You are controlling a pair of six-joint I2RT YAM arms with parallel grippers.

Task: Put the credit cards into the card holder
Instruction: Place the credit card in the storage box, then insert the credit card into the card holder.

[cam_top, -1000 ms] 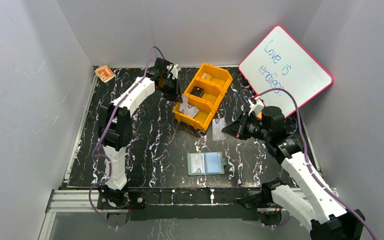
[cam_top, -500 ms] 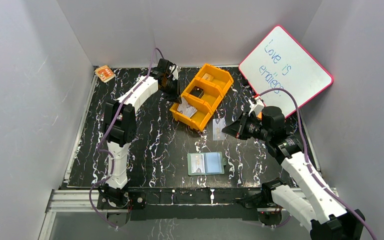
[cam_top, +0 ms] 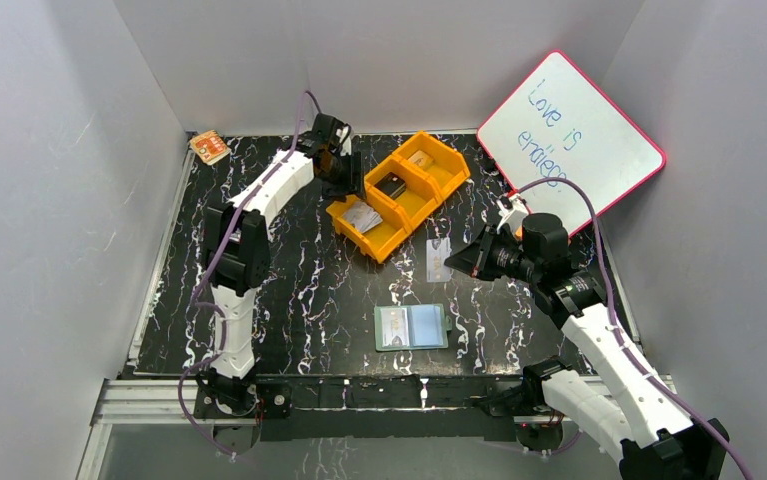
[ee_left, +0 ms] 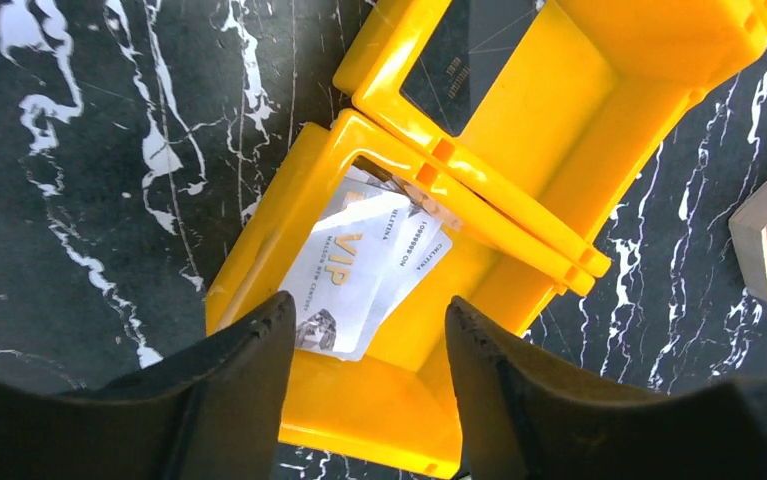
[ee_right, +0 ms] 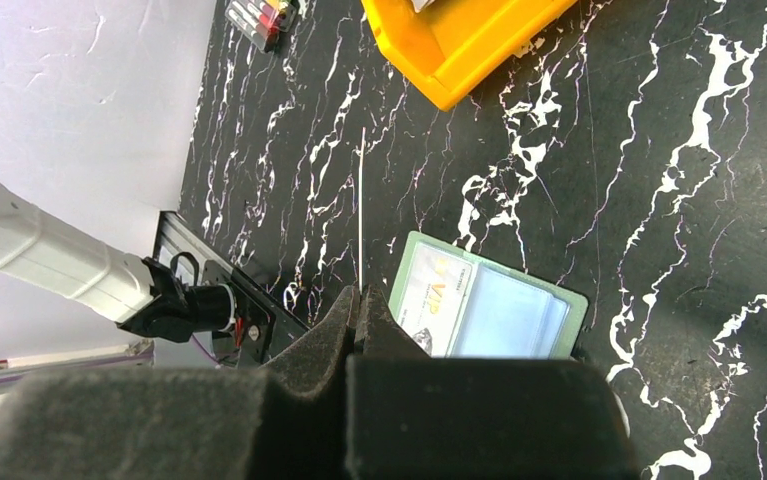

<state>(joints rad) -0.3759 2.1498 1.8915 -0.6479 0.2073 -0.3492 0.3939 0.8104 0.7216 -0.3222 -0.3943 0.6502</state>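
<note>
Now, start nearest you: the card holder (cam_top: 411,326) lies open and flat close to the surface's (cam_top: 289,290) front edge. It sits just below and beside your right fingers (ee_right: 357,298), with a VIP card showing in one clear pocket. Those fingers are closed on a single card (ee_right: 361,210), which stands on edge and points away from their tips, clear of the holder. Bare black marbled surface lies on all sides of the holder, and a free strip lies between the held card and the orange tray (ee_left: 559,110) beyond it.

Farther out, your left fingers (ee_left: 367,308) stand parted and gripping nothing, straddling the tray's end compartment. The remaining cards (ee_left: 359,265) lie loose in it, between the fingertips and just ahead of them.

Grey walls close in the left, right and far sides. A whiteboard (cam_top: 571,130) leans in the corner beyond the right fingers. An orange packet (cam_top: 208,147) sits at the far edge, well off to the side of the left fingers.

Since a second ago the left fingers have opened, the tray has swung round, and its cards have dropped flatter. The right fingers have barely shifted.
</note>
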